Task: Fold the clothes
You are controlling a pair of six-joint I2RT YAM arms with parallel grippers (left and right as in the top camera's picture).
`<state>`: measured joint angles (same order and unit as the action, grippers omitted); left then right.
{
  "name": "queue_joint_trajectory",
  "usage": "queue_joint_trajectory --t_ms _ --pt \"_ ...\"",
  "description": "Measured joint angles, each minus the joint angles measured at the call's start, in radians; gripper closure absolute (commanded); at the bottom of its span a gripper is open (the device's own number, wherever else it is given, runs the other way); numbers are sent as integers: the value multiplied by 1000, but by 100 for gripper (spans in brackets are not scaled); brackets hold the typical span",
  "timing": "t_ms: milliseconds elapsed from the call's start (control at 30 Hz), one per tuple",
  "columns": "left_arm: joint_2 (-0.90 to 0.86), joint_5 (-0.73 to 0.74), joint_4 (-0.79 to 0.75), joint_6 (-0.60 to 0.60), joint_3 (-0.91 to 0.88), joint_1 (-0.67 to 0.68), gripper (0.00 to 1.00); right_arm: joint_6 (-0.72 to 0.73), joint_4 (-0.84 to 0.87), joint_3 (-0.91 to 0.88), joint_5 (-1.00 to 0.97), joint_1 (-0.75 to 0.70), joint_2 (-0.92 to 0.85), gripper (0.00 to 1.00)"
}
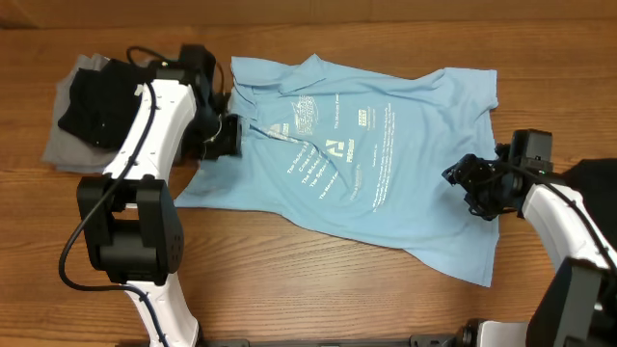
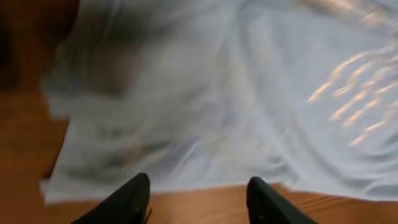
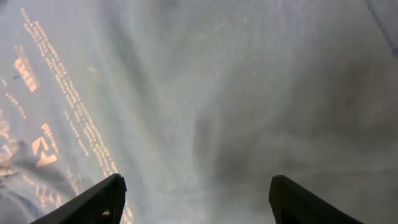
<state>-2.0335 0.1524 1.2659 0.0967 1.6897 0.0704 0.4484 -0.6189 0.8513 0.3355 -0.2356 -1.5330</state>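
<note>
Sky-blue shirt (image 1: 386, 164) lies across the middle of the table between left gripper (image 1: 229, 136) and right gripper (image 1: 465, 179) (jaws apart, empty).

The light-blue shirt (image 1: 415, 193) carries slanting lines of white printed lettering (image 1: 323, 159) across its chest, which also shows in the right wrist view, but most words are too small or too blurred to read.

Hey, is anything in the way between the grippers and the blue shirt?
Nothing visible does. The left gripper sits at the blue shirt, at its left edge, and the right gripper is over its right side, both open.
</note>
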Motion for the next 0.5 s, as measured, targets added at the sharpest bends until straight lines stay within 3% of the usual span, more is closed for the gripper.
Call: queue_joint_trajectory --t_ms 200,333,367,400,433,467,500 --pt "-1 -98 -26 41 -181 -81 36 -5 -37 2 1 0 18 20" --pt "-2 -113 -140 51 -317 -134 37 -5 -37 2 1 0 18 19" --pt "-2 -109 -172 50 -340 -137 42 -4 -37 2 1 0 18 19" --pt "4 -106 -193 48 -354 -137 58 -5 -38 2 1 0 18 19" --pt "16 -100 -210 43 -369 -135 65 -4 -40 2 1 0 18 19" --pt "24 -76 -226 35 -381 -136 87 -4 -49 2 1 0 18 19" --pt "27 -51 -233 26 -386 -137 93 -4 -56 2 1 0 18 19"
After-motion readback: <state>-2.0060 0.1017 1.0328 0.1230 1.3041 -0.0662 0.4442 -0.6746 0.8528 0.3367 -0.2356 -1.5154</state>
